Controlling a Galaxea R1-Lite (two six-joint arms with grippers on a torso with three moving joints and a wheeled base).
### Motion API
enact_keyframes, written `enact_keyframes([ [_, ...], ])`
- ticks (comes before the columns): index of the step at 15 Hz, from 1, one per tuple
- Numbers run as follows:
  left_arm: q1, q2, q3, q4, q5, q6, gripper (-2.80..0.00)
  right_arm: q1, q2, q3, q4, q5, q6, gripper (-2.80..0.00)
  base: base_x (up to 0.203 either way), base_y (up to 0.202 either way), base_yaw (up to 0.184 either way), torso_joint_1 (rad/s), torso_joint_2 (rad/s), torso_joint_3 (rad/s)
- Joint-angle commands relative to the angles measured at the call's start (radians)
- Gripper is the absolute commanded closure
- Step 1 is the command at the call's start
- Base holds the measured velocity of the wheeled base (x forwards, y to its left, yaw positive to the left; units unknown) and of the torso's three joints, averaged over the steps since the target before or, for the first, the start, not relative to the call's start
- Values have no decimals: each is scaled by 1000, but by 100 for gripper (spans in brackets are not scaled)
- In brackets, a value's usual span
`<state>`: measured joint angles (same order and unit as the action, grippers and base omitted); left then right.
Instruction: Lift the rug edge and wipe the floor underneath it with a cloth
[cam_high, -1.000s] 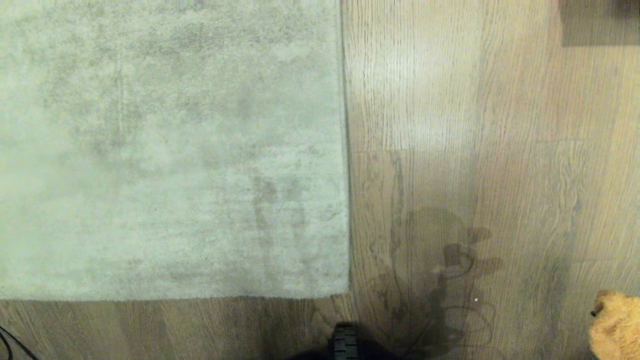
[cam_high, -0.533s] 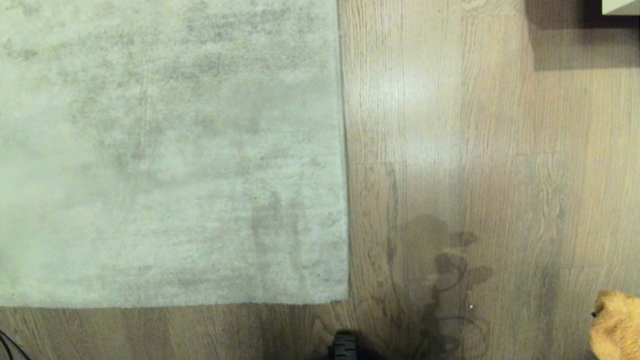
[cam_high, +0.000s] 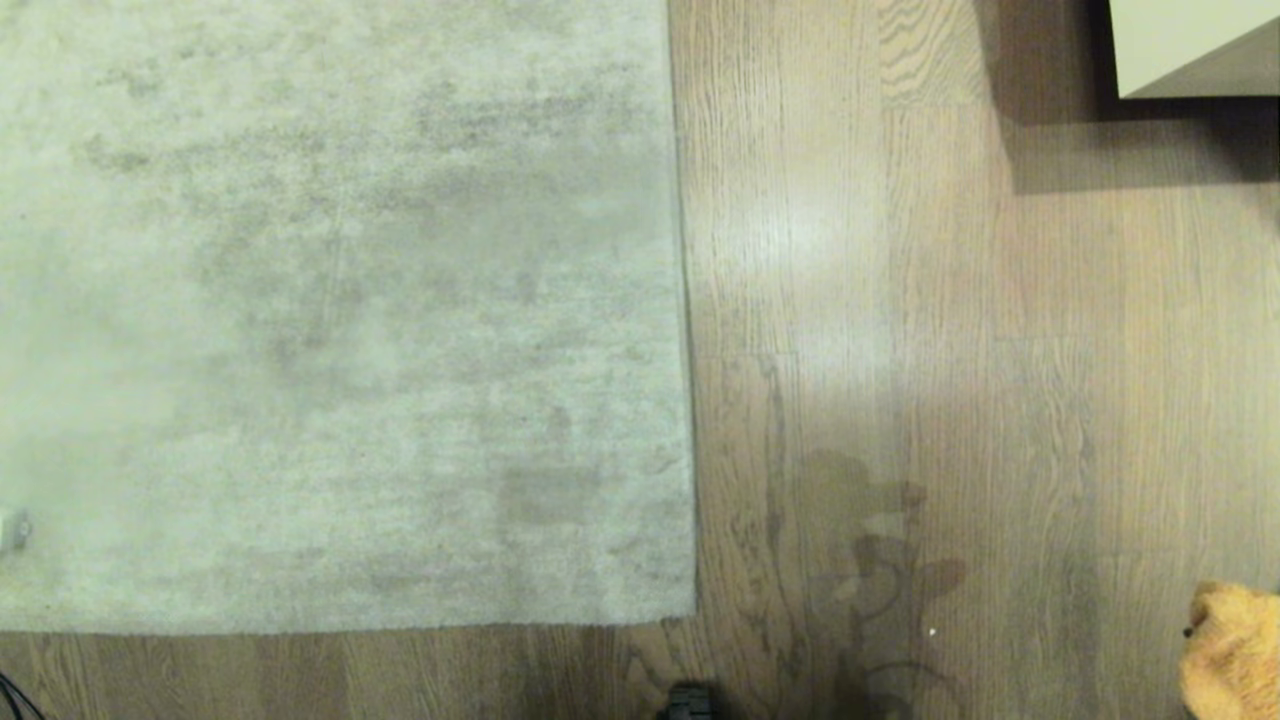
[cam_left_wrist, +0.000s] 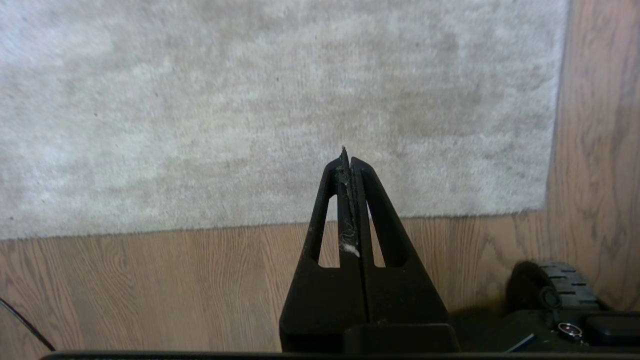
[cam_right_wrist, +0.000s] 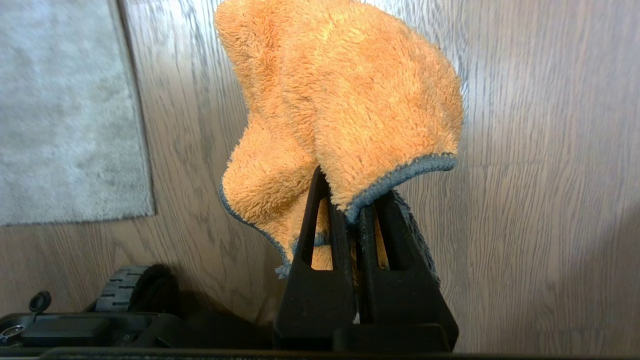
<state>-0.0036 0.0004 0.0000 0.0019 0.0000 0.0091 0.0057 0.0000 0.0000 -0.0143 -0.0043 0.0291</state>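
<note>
The mottled grey-beige rug (cam_high: 340, 310) lies flat over the left of the head view; its rug edge (cam_high: 686, 400) runs up the middle and along the near side (cam_high: 350, 629), meeting at a corner. Wood-grain floor (cam_high: 900, 300) fills the right. The fluffy orange cloth (cam_right_wrist: 350, 95) with a blue-grey hem hangs from my right gripper (cam_right_wrist: 345, 210), which is shut on it above bare floor; its tip shows at the head view's lower right (cam_high: 1235, 650). My left gripper (cam_left_wrist: 348, 162) is shut and empty, with lint between its fingers, hovering over the rug's near edge (cam_left_wrist: 200, 230).
A pale piece of furniture (cam_high: 1190, 50) with a dark shadow stands at the far right. My base's wheel (cam_left_wrist: 565, 285) sits close to the rug corner. A black cable (cam_high: 12, 695) lies at the near left, and a small white object (cam_high: 14, 528) rests at the rug's left.
The whole head view has shifted: rug and floor slid toward the near side, bringing more of the pale furniture into sight at the far right. The camera, cloth and arms moved together; the rug kept still.
</note>
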Motion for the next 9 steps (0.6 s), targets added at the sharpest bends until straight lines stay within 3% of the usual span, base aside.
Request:
enact_keyframes([
  [1,1,0,0,0,0,0,0,0,2,0,-1,0,0,0,0,0,0,2,1,200],
  [9,1,0,0,0,0,0,0,0,2,0,-1,0,0,0,0,0,0,0,3,204],
])
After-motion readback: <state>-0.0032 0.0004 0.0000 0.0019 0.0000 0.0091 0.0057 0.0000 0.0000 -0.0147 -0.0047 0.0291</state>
